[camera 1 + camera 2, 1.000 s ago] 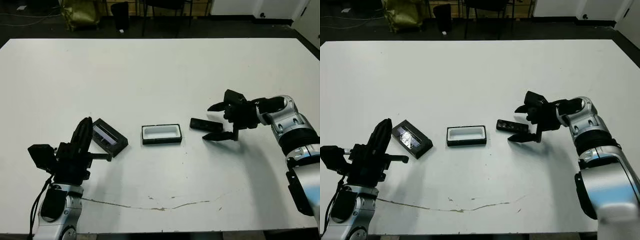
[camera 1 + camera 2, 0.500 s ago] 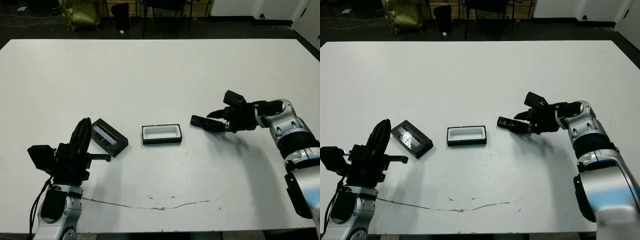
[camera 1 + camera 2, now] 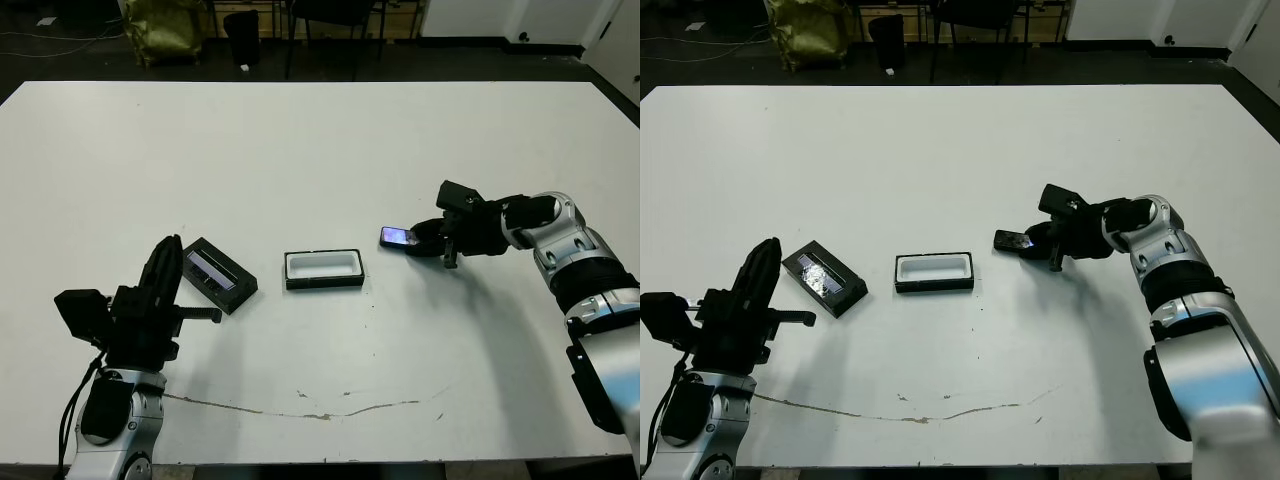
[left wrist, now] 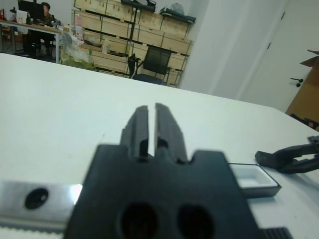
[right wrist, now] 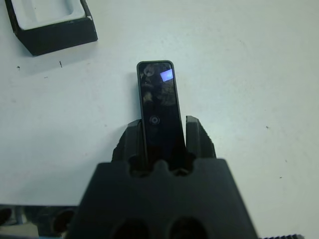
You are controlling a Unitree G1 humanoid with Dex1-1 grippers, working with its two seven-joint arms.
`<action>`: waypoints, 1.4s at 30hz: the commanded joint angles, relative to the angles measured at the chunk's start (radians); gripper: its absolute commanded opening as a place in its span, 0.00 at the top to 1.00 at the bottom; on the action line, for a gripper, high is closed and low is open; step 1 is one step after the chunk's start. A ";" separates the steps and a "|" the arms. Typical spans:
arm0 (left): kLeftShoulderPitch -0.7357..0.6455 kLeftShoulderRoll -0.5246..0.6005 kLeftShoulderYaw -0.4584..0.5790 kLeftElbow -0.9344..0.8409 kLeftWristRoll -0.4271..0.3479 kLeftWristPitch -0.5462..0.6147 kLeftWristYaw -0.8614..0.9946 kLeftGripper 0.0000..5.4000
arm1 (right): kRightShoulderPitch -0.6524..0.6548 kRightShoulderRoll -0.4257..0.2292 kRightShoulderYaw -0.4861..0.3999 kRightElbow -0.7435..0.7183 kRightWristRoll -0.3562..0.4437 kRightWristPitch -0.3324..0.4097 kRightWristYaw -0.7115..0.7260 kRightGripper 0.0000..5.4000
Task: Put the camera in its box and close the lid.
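On the desk (image 3: 300, 130), the box (image 3: 323, 269) sits mid-width toward the near edge. The right gripper (image 5: 162, 130) clamps the camera (image 5: 159, 107) by one end, rightward of it; slim, rigid, probably light and slippery. The left gripper (image 4: 148, 127) is closed, empty.

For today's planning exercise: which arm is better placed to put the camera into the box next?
The right. The right gripper is shut on the camera, just beside the open box. The left gripper is empty, left of the lid.

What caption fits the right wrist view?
Right end effector clamps slim black bar-shaped camera near white-lined black box.
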 commanded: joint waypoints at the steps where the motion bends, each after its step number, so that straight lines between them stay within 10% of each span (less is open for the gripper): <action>1: 0.008 0.010 0.004 0.011 0.006 0.025 0.009 1.00 | 0.077 0.001 -0.049 0.031 0.035 0.062 0.021 0.90; 17: 0.019 0.012 -0.016 -0.023 0.041 0.061 0.038 1.00 | 0.001 0.030 -0.211 -0.329 0.314 0.280 0.242 0.91; 42: 0.025 0.008 -0.008 -0.003 0.046 0.039 0.026 1.00 | -0.027 0.163 0.084 -0.541 0.133 0.460 0.175 0.91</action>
